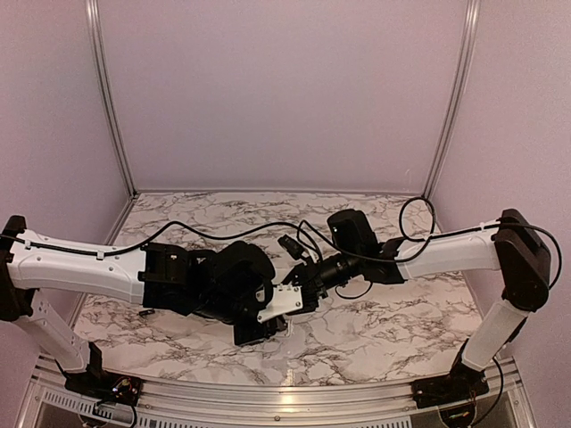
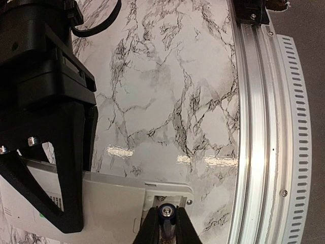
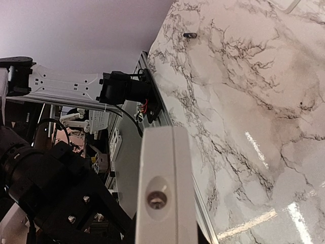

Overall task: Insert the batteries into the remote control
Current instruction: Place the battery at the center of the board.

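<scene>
The white remote control [image 2: 101, 203] is held above the marble table with my right gripper [image 3: 165, 235] shut on it; its black fingers [image 2: 71, 168] clamp the body. It shows end-on in the right wrist view [image 3: 165, 173] and as a white bar in the top view [image 1: 284, 304]. My left gripper [image 2: 169, 216] is shut on one dark battery [image 2: 169, 211], whose metal tip sits at the mouth of the open battery compartment [image 2: 163, 197]. A second small dark battery [image 3: 190, 35] lies far off on the table. In the top view my left gripper [image 1: 260, 328] is just below the remote.
The table's aluminium rail [image 2: 259, 127] runs along its near edge, close to the remote. The left arm's base and cables [image 3: 127, 89] stand beside that edge. Purple walls [image 1: 285, 89] enclose the marble tabletop [image 1: 375, 330].
</scene>
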You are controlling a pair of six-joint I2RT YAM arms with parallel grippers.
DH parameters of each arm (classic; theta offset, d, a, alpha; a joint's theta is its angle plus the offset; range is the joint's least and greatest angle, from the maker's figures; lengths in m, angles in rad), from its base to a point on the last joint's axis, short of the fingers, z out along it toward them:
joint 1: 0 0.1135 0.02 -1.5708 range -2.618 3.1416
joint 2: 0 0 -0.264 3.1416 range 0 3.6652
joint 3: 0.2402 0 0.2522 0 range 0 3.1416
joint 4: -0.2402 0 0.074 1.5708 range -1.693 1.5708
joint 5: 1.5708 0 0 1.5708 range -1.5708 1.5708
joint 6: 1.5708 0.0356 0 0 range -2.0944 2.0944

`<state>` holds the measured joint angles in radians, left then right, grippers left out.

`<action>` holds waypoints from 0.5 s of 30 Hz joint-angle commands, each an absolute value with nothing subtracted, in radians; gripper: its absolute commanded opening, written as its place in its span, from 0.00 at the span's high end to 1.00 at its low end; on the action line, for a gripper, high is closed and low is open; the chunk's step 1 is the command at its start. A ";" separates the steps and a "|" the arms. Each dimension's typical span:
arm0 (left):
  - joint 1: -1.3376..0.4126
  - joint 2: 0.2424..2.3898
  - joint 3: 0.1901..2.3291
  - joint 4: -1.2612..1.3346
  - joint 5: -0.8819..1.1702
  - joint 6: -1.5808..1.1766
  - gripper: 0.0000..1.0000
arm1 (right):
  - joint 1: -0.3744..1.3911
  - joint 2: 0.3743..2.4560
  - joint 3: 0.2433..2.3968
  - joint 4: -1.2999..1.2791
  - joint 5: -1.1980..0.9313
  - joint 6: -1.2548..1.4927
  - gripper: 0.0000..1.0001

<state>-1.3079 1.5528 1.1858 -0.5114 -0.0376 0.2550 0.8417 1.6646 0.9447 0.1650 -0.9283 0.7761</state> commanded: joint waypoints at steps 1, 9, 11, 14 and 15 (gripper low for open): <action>-1.301 1.600 1.140 -0.621 -0.022 0.257 1.00 | 0.850 1.660 1.001 0.202 -0.966 0.786 1.00; -1.299 1.648 1.140 -0.641 -0.003 0.267 1.00 | 0.850 1.657 1.003 0.223 -0.973 0.801 1.00; -1.296 1.657 1.137 -0.641 -0.002 0.272 1.00 | 0.850 1.653 1.002 0.226 -0.977 0.805 1.00; -1.289 1.668 1.127 -0.641 -0.003 0.272 1.00 | 0.850 1.645 1.000 0.230 -0.981 0.808 1.00; -1.286 1.672 1.125 -0.640 0.021 0.270 1.00 | 0.850 1.642 0.999 0.232 -0.982 0.809 1.00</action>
<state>-1.2991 1.6096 1.1812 -0.4965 -0.0261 0.2687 0.8444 1.6878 0.9447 0.1448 -0.8986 0.7738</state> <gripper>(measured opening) 0.095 0.139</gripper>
